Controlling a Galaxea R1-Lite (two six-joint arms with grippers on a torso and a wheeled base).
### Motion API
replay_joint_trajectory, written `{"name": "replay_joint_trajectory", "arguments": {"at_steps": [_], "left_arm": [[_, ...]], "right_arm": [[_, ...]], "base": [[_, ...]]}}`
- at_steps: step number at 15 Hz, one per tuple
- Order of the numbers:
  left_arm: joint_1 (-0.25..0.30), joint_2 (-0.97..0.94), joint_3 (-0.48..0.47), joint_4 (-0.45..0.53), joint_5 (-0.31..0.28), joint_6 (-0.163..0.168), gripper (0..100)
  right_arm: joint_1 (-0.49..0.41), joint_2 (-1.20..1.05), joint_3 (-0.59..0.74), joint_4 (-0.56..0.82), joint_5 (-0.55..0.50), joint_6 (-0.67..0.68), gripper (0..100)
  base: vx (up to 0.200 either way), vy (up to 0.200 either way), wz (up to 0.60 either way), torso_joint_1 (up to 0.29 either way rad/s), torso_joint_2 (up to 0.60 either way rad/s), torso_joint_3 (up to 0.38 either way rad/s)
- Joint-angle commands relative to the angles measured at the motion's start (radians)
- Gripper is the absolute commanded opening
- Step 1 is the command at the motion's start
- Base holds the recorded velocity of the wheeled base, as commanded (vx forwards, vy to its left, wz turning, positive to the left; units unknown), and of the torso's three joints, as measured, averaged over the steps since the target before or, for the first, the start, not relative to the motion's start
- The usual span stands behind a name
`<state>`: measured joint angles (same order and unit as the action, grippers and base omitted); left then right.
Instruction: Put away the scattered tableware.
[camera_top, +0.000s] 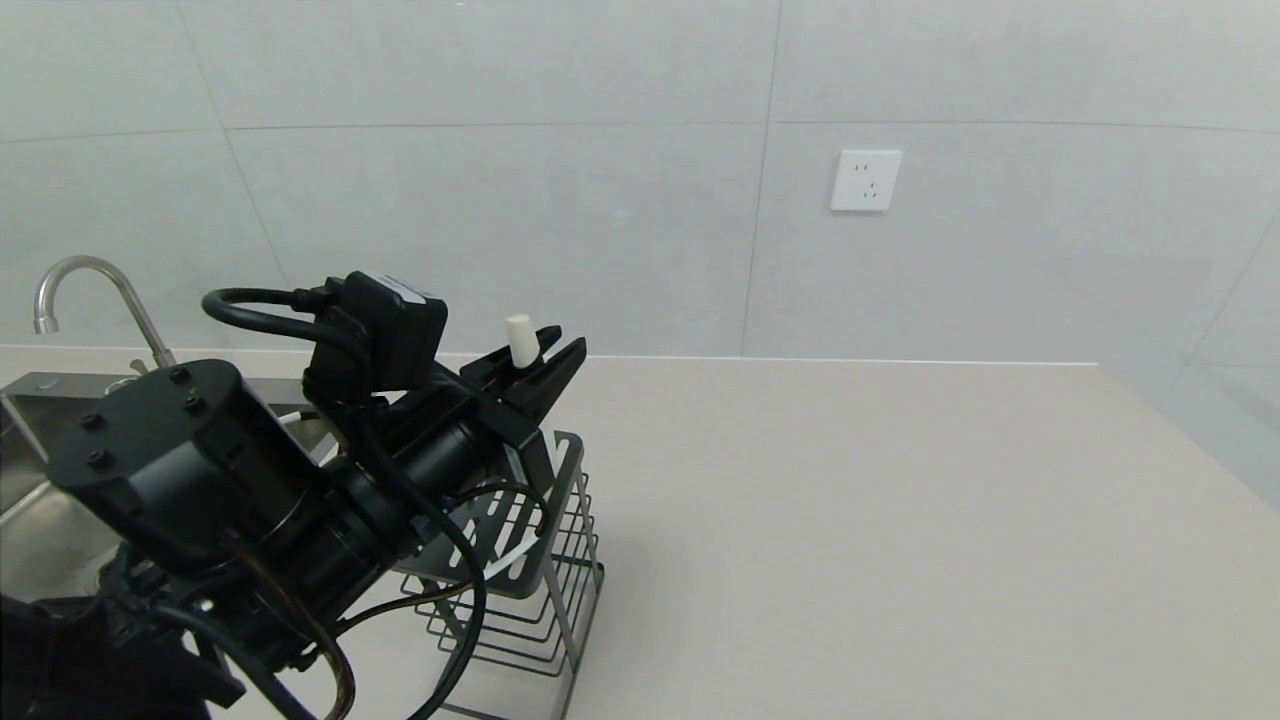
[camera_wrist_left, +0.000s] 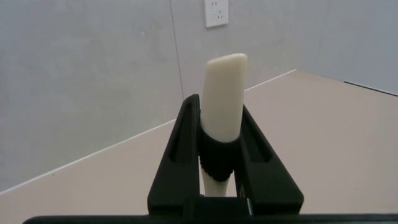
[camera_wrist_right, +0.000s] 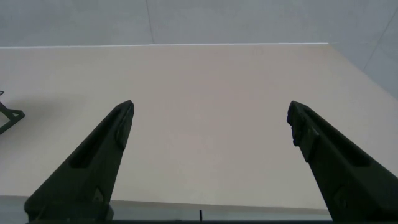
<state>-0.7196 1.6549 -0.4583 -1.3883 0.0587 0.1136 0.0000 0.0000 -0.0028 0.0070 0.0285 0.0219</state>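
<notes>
My left gripper (camera_top: 545, 348) is raised above the wire rack (camera_top: 560, 560) at the counter's left side, shut on a cream-white utensil handle (camera_top: 519, 336). The handle (camera_wrist_left: 224, 81) sticks up past the black fingers (camera_wrist_left: 186, 130); its lower end is hidden between them, so I cannot tell which kind of utensil it is. My left gripper (camera_wrist_left: 219, 107) points toward the grey wall. My right gripper (camera_wrist_right: 209, 112) hangs open over bare beige countertop (camera_wrist_right: 211, 81) with nothing between its fingers.
A steel sink (camera_top: 40, 470) with a curved faucet (camera_top: 90, 290) lies at the far left, beside the rack. A corner of the rack (camera_wrist_right: 7, 115) also shows in the right wrist view. The tiled wall carries a white socket (camera_top: 866, 180). The counter (camera_top: 900, 520) stretches to the right.
</notes>
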Motion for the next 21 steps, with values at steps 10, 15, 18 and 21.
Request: {"name": "replay_joint_trajectory", "arguments": {"at_steps": [10,15,18,21], "left_arm": [[0.126,-0.081,-0.016,-0.001,-0.243,0.004,100],[0.310,-0.218,0.013,-0.052,-0.620,-0.052,100],[0.382,-0.448,0.107,-0.095,-0.560,-0.111,100],[0.543,-0.794,0.282,-0.031,-0.517,-0.089,100]], "right_arm": [[0.000,0.002,0.000,-0.001,0.001,0.001,100],[0.000,0.002,0.000,-0.001,0.001,0.001,100],[0.000,0.002,0.000,-0.001,0.001,0.001,100],[0.000,0.002,0.000,-0.001,0.001,0.000,100]], "base": [[0.000,0.000,0.00,0.000,0.00,0.000],[0.000,0.000,0.00,0.000,0.00,0.000],[0.000,0.000,0.00,0.000,0.00,0.000],[0.000,0.000,0.00,0.000,0.00,0.000]]}}
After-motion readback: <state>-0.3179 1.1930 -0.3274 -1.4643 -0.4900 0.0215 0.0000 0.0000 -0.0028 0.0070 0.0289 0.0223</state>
